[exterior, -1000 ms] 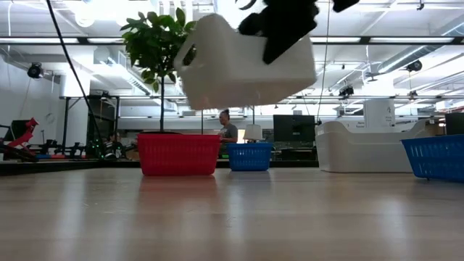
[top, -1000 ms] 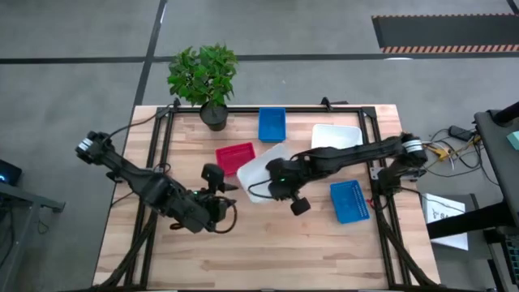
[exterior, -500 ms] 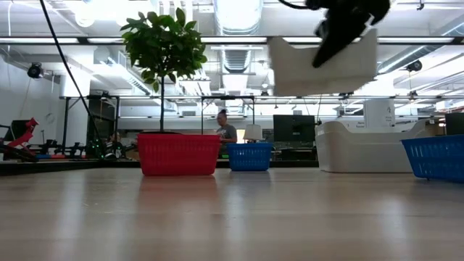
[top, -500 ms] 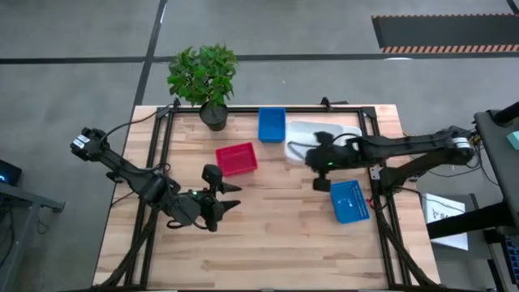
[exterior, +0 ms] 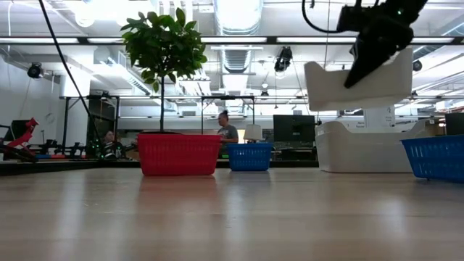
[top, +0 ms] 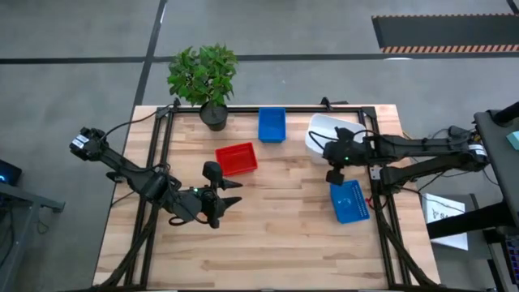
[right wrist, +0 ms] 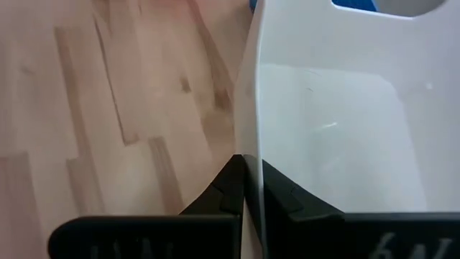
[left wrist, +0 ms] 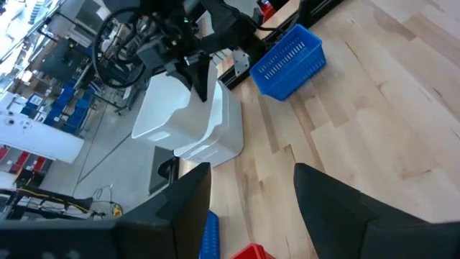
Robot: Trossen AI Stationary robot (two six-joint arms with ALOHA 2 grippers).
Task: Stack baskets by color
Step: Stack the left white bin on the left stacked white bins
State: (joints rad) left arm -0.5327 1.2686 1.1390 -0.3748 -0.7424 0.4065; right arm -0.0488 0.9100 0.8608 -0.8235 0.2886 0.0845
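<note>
My right gripper (top: 333,156) is shut on a white basket (exterior: 357,82) and holds it in the air over a second white basket (exterior: 360,148), which stands at the table's far right. A red basket (top: 237,158) rests on its base mid-table. One blue basket (top: 272,124) stands at the far edge, and another (top: 350,201) near the right edge. My left gripper (top: 225,195) hovers open near the table's middle left, with nothing between its fingers. My right gripper pinches one thin side wall of the white basket at its rim (right wrist: 248,155), with one finger inside the basket and one outside. The fingers slant down onto it from above. The basket hangs tilted, clear of the table and of the white basket below.
A green plant in a black pot (top: 204,77) stands at the far left edge. Dark frame rails (top: 162,146) run along the table's sides. Bare wood (top: 276,243) stretches across the near half.
My right gripper has carried the white basket from the table's middle toward the right edge, to a spot over the other white basket. The basket has turned about on the way and stays lifted.
</note>
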